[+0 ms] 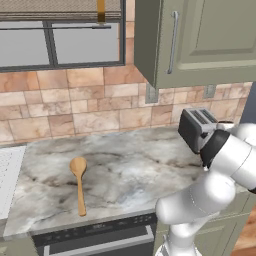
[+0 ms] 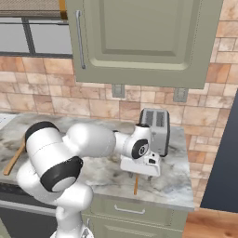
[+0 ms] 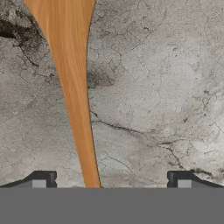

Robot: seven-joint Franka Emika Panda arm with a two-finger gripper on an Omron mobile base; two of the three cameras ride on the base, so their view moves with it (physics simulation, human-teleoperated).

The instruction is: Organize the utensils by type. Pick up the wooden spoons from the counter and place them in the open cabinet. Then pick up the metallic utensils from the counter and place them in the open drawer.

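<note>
Gripper: spread wide, holding nothing, low over the counter.
Slim wooden spoon: flat on the stone between the two finger tips (nearer the one at 7 o'clock), running up toward 11 o'clock.
Big wooden spoon: flat on the counter, well apart, round bowl at 12 o'clock.
Toaster: just behind the hand.

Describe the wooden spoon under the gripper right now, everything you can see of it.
The shorter wooden spoon is slim, orange-tan, with visible grain. It lies flat on the marbled counter, its handle widening toward the far end. It sits between the open gripper fingertips, nearer one side, untouched. From the right base view its end pokes out below the hand.
</note>
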